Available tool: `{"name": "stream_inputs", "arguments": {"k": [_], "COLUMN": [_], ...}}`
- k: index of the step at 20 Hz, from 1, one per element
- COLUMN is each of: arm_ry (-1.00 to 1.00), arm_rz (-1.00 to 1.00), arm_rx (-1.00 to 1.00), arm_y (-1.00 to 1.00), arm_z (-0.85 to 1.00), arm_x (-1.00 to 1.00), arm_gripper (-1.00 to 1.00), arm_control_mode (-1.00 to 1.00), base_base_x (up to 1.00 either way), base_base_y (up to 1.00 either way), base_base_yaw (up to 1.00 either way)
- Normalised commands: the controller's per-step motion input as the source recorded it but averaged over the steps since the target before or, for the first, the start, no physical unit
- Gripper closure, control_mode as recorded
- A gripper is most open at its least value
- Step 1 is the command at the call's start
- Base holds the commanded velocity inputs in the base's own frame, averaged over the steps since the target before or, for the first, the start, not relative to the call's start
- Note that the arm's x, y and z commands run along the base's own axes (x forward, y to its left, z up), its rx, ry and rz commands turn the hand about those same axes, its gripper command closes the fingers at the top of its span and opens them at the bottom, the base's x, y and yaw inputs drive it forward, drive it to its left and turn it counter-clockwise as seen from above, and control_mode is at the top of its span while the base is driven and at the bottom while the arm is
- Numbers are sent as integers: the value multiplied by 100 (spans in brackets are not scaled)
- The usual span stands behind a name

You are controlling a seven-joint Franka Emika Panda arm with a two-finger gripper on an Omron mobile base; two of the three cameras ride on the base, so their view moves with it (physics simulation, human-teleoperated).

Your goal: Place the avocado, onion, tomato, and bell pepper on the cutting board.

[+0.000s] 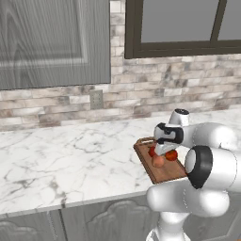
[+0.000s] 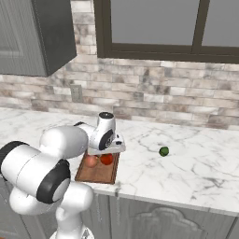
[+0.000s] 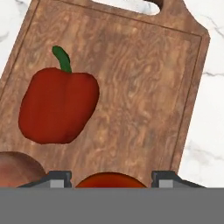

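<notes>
The brown cutting board lies on the marble counter near its front edge. A deep red bell pepper with a green stem rests on it. Beside it sits the pale onion. My gripper hangs just over the board, its two fingers shut on the orange-red tomato, low over the wood. The dark green avocado lies on the counter, well to the right of the board.
A brick backsplash with a wall outlet runs behind the counter, under a dark-framed window. A grey upper cabinet hangs at the left. Bare marble stretches left of the board and around the avocado.
</notes>
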Motion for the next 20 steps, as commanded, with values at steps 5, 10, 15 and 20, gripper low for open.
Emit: {"name": "stream_inputs", "arguments": {"k": [5,10,15,20], "arm_ry": [7,3,3,0], "arm_rz": [0,0,0,0], "arm_rx": [0,1,0,1], "arm_y": [-1,0,0,0], "arm_z": [-41,-31,-37,-5], "arm_x": [9,4,0,0], "arm_gripper": [100,100,-100,-100], "arm_control_mode": [-100,-100,-100,-100], "base_base_x": [0,0,0,0], "base_base_y": [0,0,0,0], "base_base_yaw": [0,0,0,0]}}
